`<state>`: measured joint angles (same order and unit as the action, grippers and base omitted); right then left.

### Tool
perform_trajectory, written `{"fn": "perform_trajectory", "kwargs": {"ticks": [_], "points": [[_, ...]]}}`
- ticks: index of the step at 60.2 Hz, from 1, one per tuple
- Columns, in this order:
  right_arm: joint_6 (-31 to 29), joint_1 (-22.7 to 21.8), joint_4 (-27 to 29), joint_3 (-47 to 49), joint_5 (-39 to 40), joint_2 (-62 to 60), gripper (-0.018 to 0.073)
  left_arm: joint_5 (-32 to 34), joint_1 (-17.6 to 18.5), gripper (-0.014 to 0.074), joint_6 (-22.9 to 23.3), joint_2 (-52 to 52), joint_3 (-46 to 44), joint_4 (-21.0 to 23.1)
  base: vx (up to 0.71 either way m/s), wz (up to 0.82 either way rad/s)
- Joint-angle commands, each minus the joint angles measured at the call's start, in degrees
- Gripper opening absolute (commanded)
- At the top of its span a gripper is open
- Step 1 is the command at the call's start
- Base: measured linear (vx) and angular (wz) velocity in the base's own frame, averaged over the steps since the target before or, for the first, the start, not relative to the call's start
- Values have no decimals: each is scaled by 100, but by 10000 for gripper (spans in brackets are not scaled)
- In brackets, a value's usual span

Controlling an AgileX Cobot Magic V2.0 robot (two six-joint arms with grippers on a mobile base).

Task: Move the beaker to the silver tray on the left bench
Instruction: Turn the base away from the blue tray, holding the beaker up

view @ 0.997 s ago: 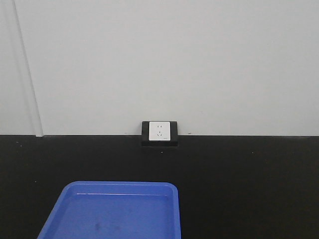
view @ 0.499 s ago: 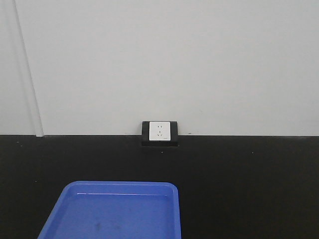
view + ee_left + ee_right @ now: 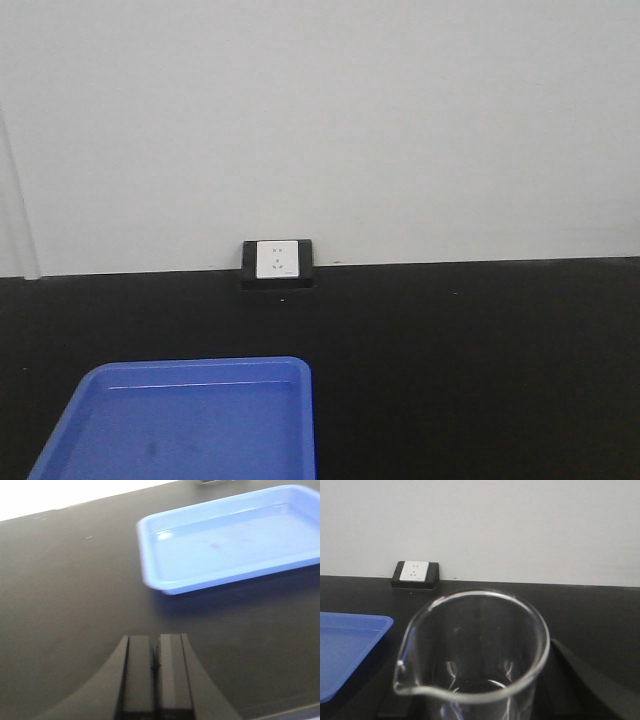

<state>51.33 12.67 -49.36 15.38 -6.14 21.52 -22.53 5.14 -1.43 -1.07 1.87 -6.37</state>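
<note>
In the right wrist view, the empty clear glass beaker [image 3: 470, 645] stands upright between the fingers of my right gripper [image 3: 475, 700], spout to the lower left. One dark finger [image 3: 580, 680] shows against its right side. The gripper is shut on it above the black countertop [image 3: 600, 610]. My left gripper [image 3: 155, 640] is shut and empty, low over the countertop [image 3: 60, 590], near the blue tray. The silver tray is out of view. Neither gripper shows in the front view.
A larger blue plastic tray [image 3: 180, 420] lies on the countertop at the front left; it also shows in the left wrist view [image 3: 230, 545] and the right wrist view [image 3: 345, 650]. A white socket in a black frame [image 3: 277, 262] sits at the foot of the white wall.
The front view has shifted: the socket and the blue tray now sit further left in the frame, and the wall's vertical strip has slid to the left edge.
</note>
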Motion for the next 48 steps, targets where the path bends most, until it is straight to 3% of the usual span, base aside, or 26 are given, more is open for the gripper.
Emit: {"fn": "perform_trajectory", "kwargs": {"ticks": [1, 29, 48], "points": [[-20, -36, -109, 184, 246, 27, -11, 475, 37, 1, 11, -43, 114, 25, -10, -37], [-20, -36, -109, 184, 246, 27, -11, 475, 37, 1, 11, -43, 114, 25, -16, -46], [-20, -36, -109, 184, 246, 27, -11, 475, 37, 1, 11, -43, 114, 25, -29, -1]]}}
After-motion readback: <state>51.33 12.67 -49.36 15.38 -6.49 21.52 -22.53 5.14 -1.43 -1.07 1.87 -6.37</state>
